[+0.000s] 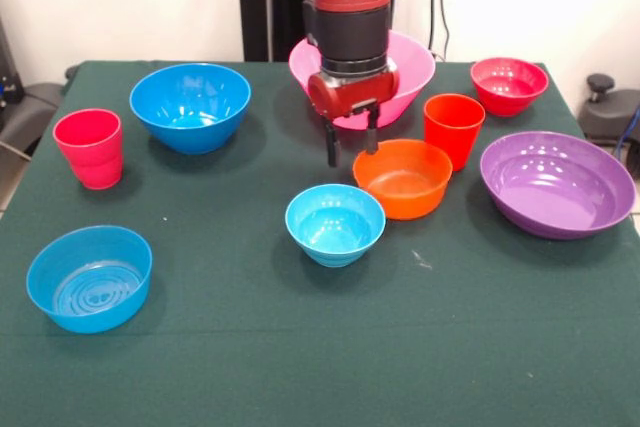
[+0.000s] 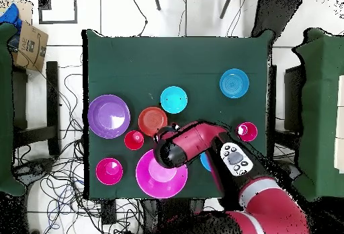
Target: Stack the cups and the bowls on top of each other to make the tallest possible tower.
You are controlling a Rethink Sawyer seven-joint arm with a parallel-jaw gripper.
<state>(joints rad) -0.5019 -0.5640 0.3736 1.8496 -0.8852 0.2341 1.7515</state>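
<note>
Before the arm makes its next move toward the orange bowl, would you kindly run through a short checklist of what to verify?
1. Gripper open: ok, fingers apart and empty.
2. Gripper over the orange bowl: not ok, it hangs beside the bowl's far-left rim, not centred.
3. Orange bowl upright and empty: ok.
4. Orange-red cup clear of the descent: cannot tell, it stands right behind the bowl, close to it.
5. Small light-blue bowl free to receive the orange one: ok, upright, empty, just beside it.
6. Tower started: not ok, nothing is stacked yet.
</note>
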